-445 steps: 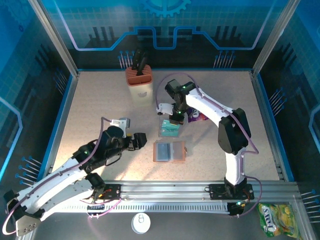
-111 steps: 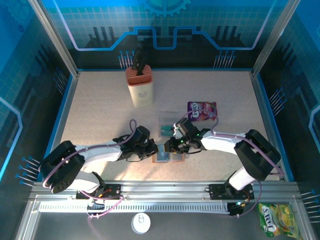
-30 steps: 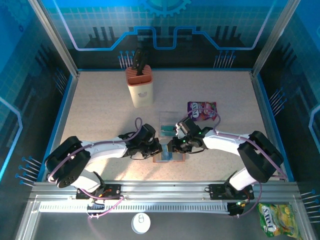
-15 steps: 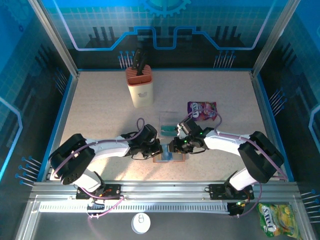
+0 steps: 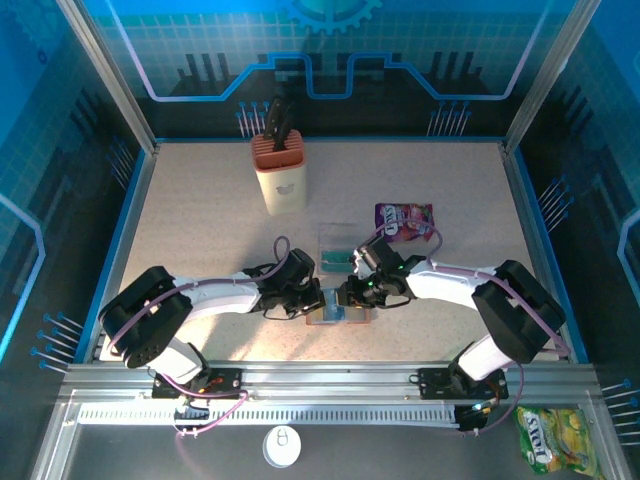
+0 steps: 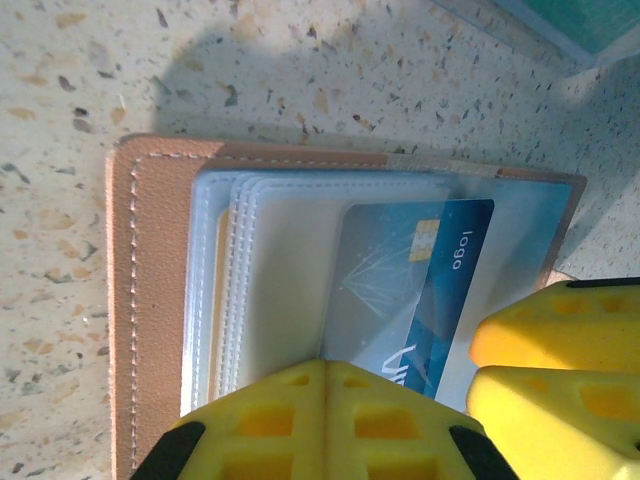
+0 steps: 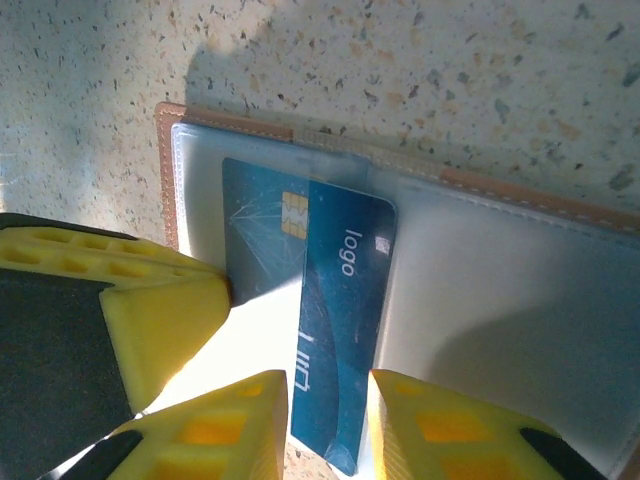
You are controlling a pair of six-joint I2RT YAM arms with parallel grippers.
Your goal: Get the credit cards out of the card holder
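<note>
The brown leather card holder (image 5: 338,316) lies open near the table's front; its leather border (image 6: 135,300) and clear inner pockets show in the left wrist view. A blue credit card (image 7: 340,300) with a chip and "logo" print sticks partway out of a pocket. My right gripper (image 7: 328,425) is open, its yellow fingers (image 7: 450,430) either side of the card's free end. My left gripper (image 6: 325,420) is shut, its tips resting on the pocket next to the card (image 6: 410,290). In the top view the left gripper (image 5: 312,300) and right gripper (image 5: 350,296) meet over the holder.
A clear plastic box (image 5: 337,255) with teal cards inside stands just behind the holder; its corner (image 6: 560,20) shows in the left wrist view. A purple snack packet (image 5: 405,220) lies back right, a knife block (image 5: 280,175) back left.
Over the last second both grippers have stayed at the holder with hardly any shift. Much earlier the right gripper was over the clear box and the left stood apart to the holder's left.
</note>
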